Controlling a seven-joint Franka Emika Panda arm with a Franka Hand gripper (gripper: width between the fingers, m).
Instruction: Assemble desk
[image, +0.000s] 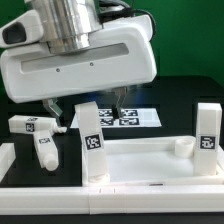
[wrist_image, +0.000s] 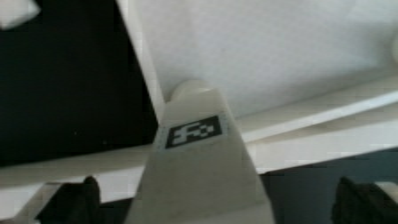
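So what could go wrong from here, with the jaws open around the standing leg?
1. The leg sits nearer one finger than the other, so the jaws closing may push it sideways and tilt it on the tabletop.
2. Two loose legs lie close beside the tabletop, where a low sideways move could knock them.

Bright, even light blows out the white parts; the wrist view is soft and blurred close up.
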